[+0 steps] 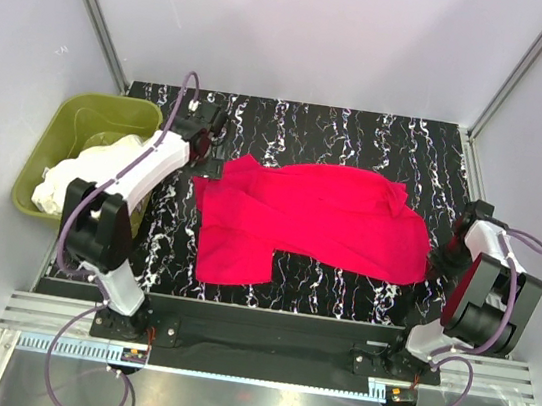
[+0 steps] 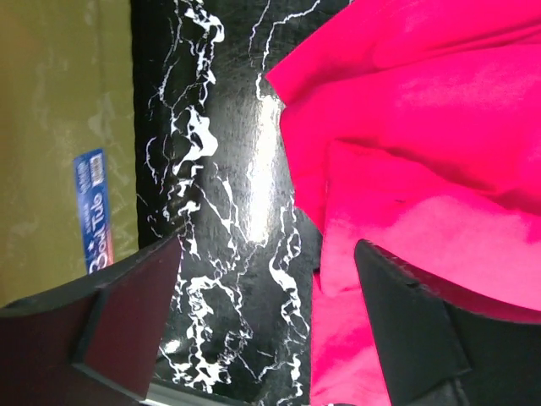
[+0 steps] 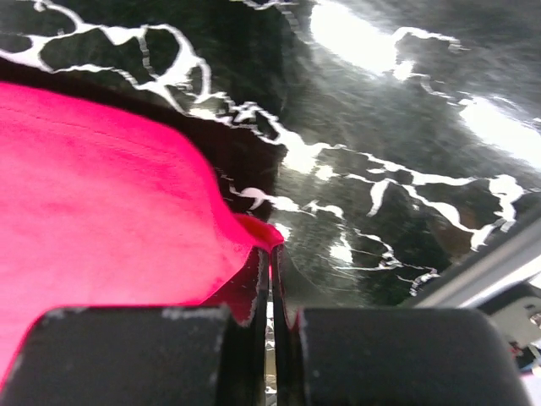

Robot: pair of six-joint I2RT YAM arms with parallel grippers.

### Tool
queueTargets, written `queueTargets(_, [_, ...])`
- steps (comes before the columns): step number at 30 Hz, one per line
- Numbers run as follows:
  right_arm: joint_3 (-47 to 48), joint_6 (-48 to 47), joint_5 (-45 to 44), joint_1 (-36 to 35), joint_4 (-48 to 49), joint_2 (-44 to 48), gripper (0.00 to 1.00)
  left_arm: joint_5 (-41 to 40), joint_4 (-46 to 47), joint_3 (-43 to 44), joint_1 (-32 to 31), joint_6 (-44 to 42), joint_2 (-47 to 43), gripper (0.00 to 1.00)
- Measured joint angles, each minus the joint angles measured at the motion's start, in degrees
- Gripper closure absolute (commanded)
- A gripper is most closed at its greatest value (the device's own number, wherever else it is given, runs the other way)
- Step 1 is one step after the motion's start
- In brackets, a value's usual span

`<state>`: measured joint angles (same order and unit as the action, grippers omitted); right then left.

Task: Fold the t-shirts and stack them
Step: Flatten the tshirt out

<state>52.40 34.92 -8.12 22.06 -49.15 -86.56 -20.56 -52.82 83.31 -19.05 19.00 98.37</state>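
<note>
Pale grey walls [image 1: 306,26] and slim metal posts [image 1: 97,7] close in a black marble-patterned table [image 1: 361,135] veined with white. An olive-green tub [image 1: 39,165] sits on the table at its left end. White t-shirts [image 1: 95,163] lie heaped inside the tub, loose and unfolded. The left arm's pale forearm [image 1: 149,171] crosses over the tub's table-side rim and hides part of the heap. To the right of the tub, the red t-shirt [image 1: 319,220] lies spread across the middle of the table, rumpled, with one part reaching down toward the arms' bases. The left gripper [image 1: 211,144] hangs between the tub and the shirt, at the shirt's corner nearest the tub on the far side. In the left wrist view its fingers [image 2: 127,330] stand wide apart: one is over bare marble, the other over red cloth, with the cloth's edge between them. The tub's wall, bearing a blue printed label [image 2: 95,211], fills the side of that view beyond the marble. The right gripper [image 1: 437,259] sits at the shirt's edge farthest from the tub. In the right wrist view its fingers [image 3: 245,292] are pressed almost together with only a thin slit between them, and a curled lip of red hem is nipped at their tips. A metal rail [image 3: 473,271] shows just past the marble on the side toward the arms' bases.
</note>
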Motion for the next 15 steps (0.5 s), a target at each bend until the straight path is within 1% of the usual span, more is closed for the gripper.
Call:
queueTargets(1, [0.00, -0.26, 0.90, 0.00, 0.37, -0.37, 0.99, -0.02, 0.09, -0.44, -0.20, 0.17, -1.14, 0.11])
queueTargets(2, [0.00, -0.52, 1.99, -0.04, 0.63, -0.61, 0.98, -0.02, 0.20, -1.38, -0.55, 0.35, -2.95, 0.18])
queueTargets(3, [0.00, -0.66, 2.91, -0.20, 0.85, -0.70, 0.97, 0.35, 0.28, -2.69, -0.70, 0.66, -5.09, 0.22])
queueTargets(6, [-0.02, -1.03, 4.57, -0.55, 1.53, -0.70, 0.93, 4.00, 0.70, -11.15, -2.43, 2.32, -15.80, 0.34])
queueTargets(7, [-0.02, -1.22, 4.81, -0.70, 1.64, -0.70, 0.92, 6.34, 0.90, -14.99, -2.80, 3.32, -19.74, 0.36])
queueTargets(8, [-0.02, -1.31, 5.09, -0.76, 1.75, -0.70, 0.90, 8.46, 0.13, -18.64, -3.04, 4.35, -23.19, 0.36])
queueTargets(10, [-0.02, -1.64, 5.81, -0.81, 1.92, -0.70, 0.89, 12.11, -0.46, -25.53, -3.17, 7.13, -27.98, 0.35])
queueTargets(12, [-0.02, -1.75, 6.08, -0.81, 2.03, -0.70, 0.89, 15.91, -0.68, -32.30, -3.21, 10.34, -30.42, 0.32])
queueTargets(15, [-0.02, -1.95, 6.32, -0.81, 2.25, -0.70, 0.87, 20.55, -0.24, -39.52, -3.23, 14.84, -31.41, 0.31])
